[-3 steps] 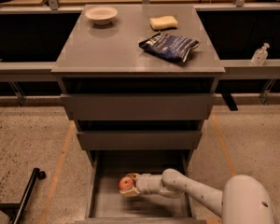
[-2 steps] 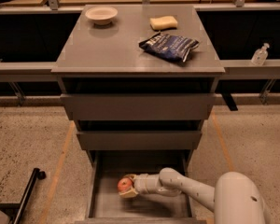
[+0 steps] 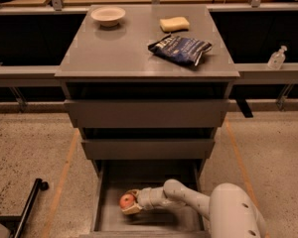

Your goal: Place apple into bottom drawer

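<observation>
The apple, small and red-orange, sits low inside the open bottom drawer, towards its left side. My gripper reaches into the drawer from the right, with a finger above and a finger below the apple. The white arm runs from the lower right into the drawer. The drawer floor under the apple is partly hidden by the gripper.
The grey cabinet top holds a white bowl, a yellow sponge and a dark blue chip bag. Two wider grey drawers stand above the open one. A clear bottle stands on the right ledge. A black bar lies on the floor at left.
The arm has drawn in slightly toward the left, and the apple and gripper have moved slightly left and lower in the drawer.
</observation>
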You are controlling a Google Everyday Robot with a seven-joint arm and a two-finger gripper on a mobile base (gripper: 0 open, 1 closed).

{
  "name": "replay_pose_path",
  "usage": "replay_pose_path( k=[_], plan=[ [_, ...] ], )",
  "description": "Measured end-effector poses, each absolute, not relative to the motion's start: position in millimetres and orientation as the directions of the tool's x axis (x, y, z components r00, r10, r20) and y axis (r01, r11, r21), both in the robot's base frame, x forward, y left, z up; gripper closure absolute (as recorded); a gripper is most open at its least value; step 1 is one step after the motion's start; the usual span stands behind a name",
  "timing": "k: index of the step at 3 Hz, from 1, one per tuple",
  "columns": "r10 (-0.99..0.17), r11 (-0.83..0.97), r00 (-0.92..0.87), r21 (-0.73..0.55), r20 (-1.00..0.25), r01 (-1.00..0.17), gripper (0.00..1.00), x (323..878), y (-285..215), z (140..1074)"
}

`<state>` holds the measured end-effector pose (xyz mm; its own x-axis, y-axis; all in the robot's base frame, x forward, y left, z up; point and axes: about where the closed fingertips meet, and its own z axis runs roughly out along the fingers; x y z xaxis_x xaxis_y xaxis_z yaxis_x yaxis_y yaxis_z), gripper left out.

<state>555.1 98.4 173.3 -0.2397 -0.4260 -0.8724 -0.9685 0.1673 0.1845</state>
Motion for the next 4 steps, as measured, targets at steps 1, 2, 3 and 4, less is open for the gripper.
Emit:
replay_pose_path(
  k=[1, 2, 3, 4],
  plan=[
    [-0.404, 0.129, -0.257, 0.224, -0.878, -0.966, 0.35, 548.6, 114.5, 159.7],
    [-0.380, 0.085, -0.275, 0.263, -0.883, -0.961, 0.12, 537.8, 133.0, 149.2],
    [-0.365, 0.055, -0.280, 0.280, -0.888, -0.958, 0.00, 529.0, 146.9, 142.7],
    [-0.365, 0.055, -0.280, 0.280, -0.888, -0.958, 0.00, 529.0, 146.9, 142.7]
  ],
)
